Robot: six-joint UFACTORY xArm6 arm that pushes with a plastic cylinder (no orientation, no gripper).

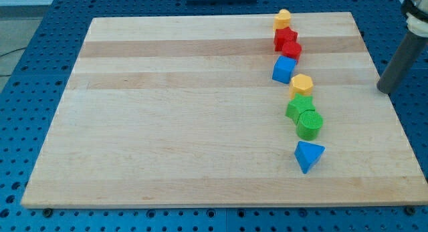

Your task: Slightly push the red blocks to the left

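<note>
Two red blocks sit touching each other near the view's top, right of centre: a star-like red block (285, 38) and a smaller red block (292, 50) just below and right of it. My tip (383, 89) is at the board's right edge, far to the right of the red blocks and a little lower in the view. It touches no block.
A wooden board (167, 111) lies on a blue perforated table. A column of blocks runs downward: a yellow block (283, 19) above the reds, a blue cube (284, 69), a yellow hexagon (301, 84), a green block (298, 106), a green cylinder (309, 124), a blue triangular block (308, 155).
</note>
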